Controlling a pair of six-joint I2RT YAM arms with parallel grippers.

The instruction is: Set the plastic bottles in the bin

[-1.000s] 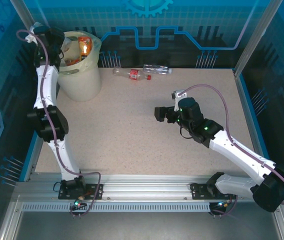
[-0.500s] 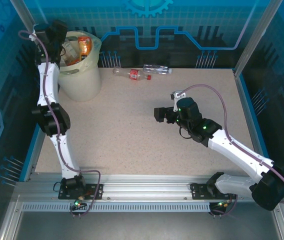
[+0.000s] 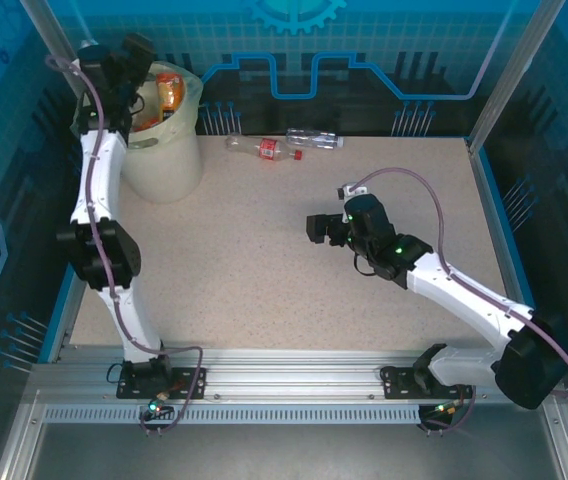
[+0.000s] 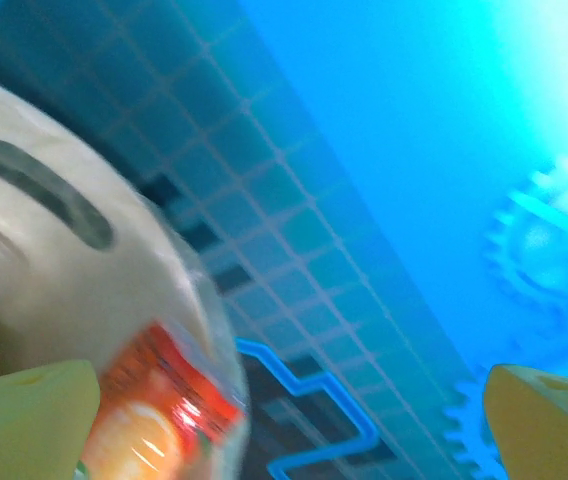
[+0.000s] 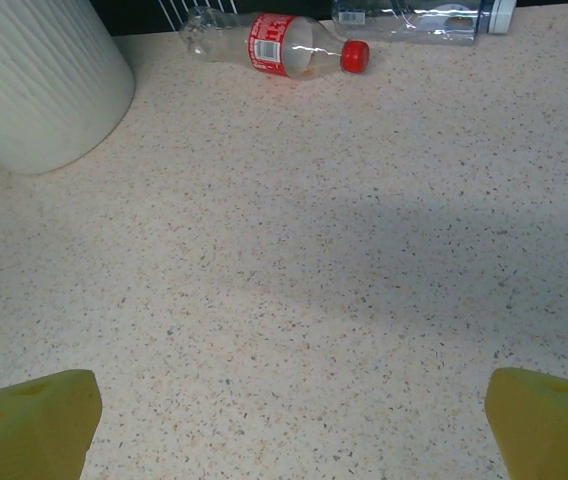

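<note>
- Left arm (image 3: pixel 96 190) stood raised above the cream round plastic bin (image 3: pixel 164 165), left fingers (image 4: pixel 24 425) spread, empty.
- Right fingers (image 5: pixel 29 425) hung open over the speckled tabletop (image 3: pixel 254 290).
- Orange-red packet lay in the bin; red-labelled bottle (image 3: pixel 264 148) on the tabletop.

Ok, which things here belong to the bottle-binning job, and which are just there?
Part of the job:
- the bin
- the red-capped bottle and the clear bottle, both lying near the far edge of the table

Not part of it:
- the orange-red packet inside the bin
- the blue wall panels
- the aluminium rail at the near edge
</note>
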